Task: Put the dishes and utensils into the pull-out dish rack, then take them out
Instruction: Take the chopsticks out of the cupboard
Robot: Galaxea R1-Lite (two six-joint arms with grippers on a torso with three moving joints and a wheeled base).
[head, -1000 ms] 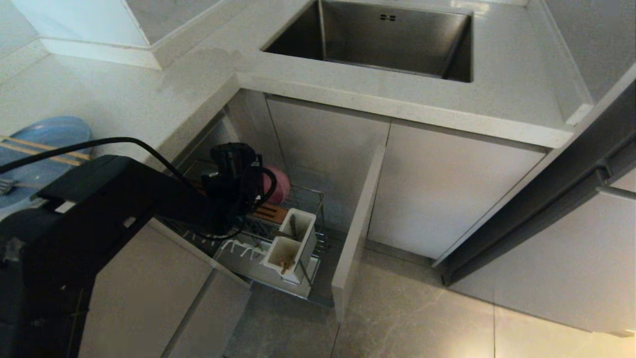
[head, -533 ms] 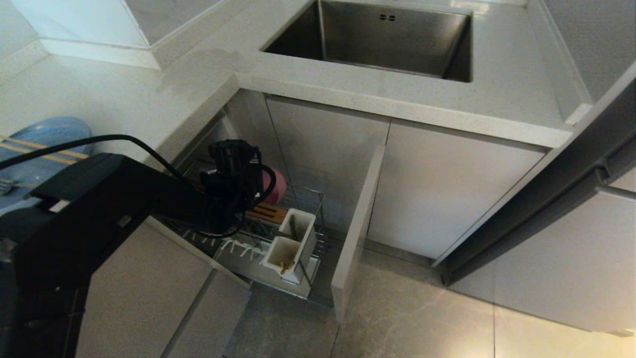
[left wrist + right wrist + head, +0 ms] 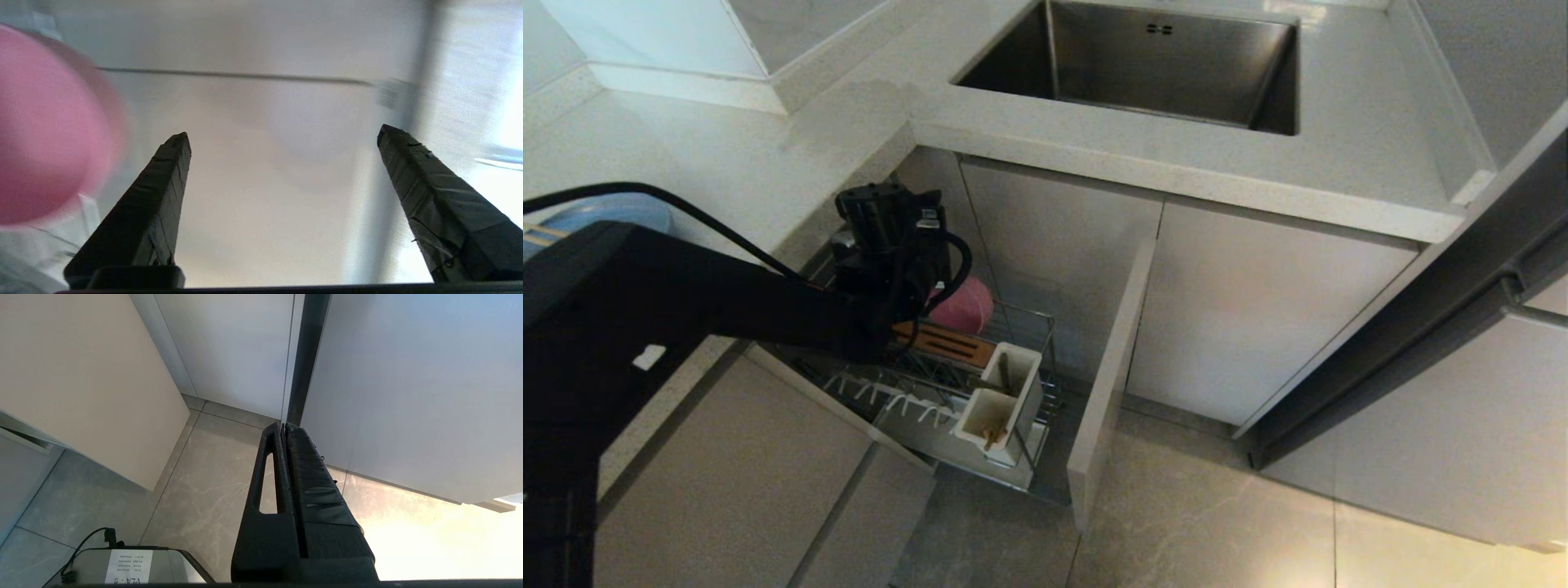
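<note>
The pink bowl (image 3: 968, 306) rests at the back of the pull-out dish rack (image 3: 1031, 317), behind its brown wooden strip (image 3: 947, 345). My left arm's wrist (image 3: 890, 237) hangs just above and left of the bowl. In the left wrist view the left gripper (image 3: 284, 132) is open and empty, with the bowl (image 3: 49, 122) outside one finger. The blue plate (image 3: 617, 212) lies on the counter at far left, largely hidden by my arm, with chopsticks (image 3: 536, 233) across it. My right gripper (image 3: 284, 425) is shut and parked over the floor.
The white utensil box (image 3: 1005, 400) stands at the rack's front right, with something brownish in its near compartment. White prongs (image 3: 907, 402) line the rack's front. The beige panel front (image 3: 1107, 384) juts out on the right. The steel sink (image 3: 1152, 65) sits above.
My left gripper has opened and risen up and to the left, away from the pink bowl. The bowl stays in the rack.
</note>
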